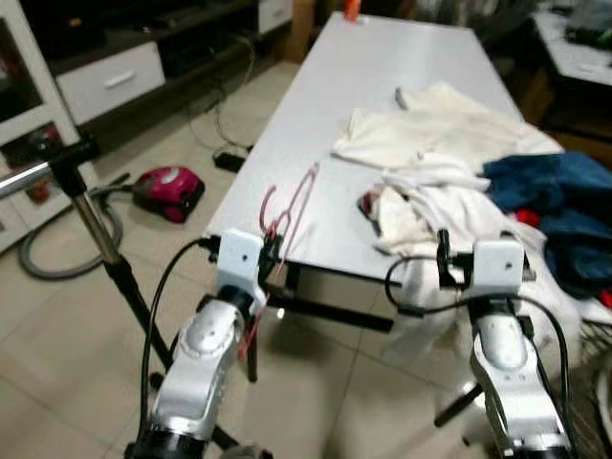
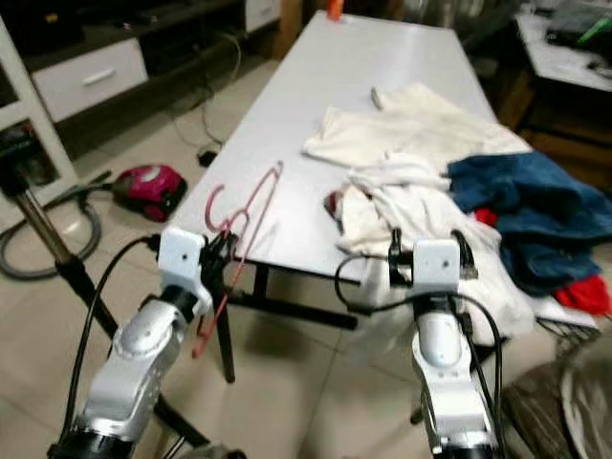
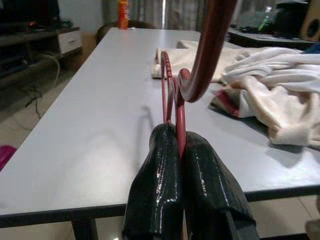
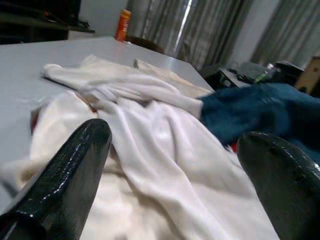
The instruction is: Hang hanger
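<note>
The left gripper (image 3: 179, 150) pinches a thin red wire hanger (image 1: 290, 212) over the grey table's (image 1: 373, 86) near edge. The right gripper (image 4: 175, 165) gapes wide before crumpled white clothes (image 4: 145, 145). The head views add a metal rack pole (image 1: 96, 229).

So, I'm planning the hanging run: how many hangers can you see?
1: a red hanger at the table's near corner, clamped in the left gripper. The clothes pile may hide others.

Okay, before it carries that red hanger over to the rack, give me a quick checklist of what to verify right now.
1. Left gripper shut on the red hanger: ok.
2. Hanger lifted off the table: ok, it is held clear of the surface.
3. Hanger free of the white clothes: ok, they lie apart.
4. Right gripper open and holding nothing, above the clothes: ok.
5. Rack pole on the robot's left, within reach: cannot tell.
</note>
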Available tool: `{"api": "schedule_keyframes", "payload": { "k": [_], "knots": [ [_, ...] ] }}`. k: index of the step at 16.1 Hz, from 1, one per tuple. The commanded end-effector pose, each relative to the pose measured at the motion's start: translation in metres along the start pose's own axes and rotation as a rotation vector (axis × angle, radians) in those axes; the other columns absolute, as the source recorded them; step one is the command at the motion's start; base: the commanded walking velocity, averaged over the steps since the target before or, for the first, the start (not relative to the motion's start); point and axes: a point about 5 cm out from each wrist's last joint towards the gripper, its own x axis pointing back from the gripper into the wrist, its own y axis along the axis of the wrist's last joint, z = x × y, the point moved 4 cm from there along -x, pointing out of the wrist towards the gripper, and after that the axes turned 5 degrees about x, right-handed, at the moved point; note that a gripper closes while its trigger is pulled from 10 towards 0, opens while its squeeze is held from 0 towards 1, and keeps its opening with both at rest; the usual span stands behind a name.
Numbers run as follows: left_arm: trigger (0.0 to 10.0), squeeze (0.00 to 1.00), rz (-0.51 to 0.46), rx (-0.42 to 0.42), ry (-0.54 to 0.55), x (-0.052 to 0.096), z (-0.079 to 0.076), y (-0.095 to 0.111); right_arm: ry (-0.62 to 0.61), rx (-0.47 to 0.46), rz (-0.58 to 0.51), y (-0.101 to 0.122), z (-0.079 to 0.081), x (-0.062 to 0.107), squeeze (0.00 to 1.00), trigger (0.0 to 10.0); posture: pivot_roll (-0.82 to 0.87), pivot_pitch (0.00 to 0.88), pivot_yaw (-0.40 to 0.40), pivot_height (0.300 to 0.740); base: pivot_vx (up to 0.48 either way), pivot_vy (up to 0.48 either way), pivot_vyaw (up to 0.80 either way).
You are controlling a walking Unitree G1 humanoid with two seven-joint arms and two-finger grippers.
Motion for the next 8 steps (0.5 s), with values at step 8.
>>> {"api": "schedule_keyframes", "payload": {
  "k": [8],
  "knots": [
    [10.0, 0.00, -0.064, 0.006, -0.015, -0.013, -0.003, 0.022, -0.004, -0.014, -0.057, 0.015, 0.004, -0.025, 0.00, 10.0, 0.03, 0.000, -0.002, 0.740, 0.000, 0.000, 0.00]
  ]
}}
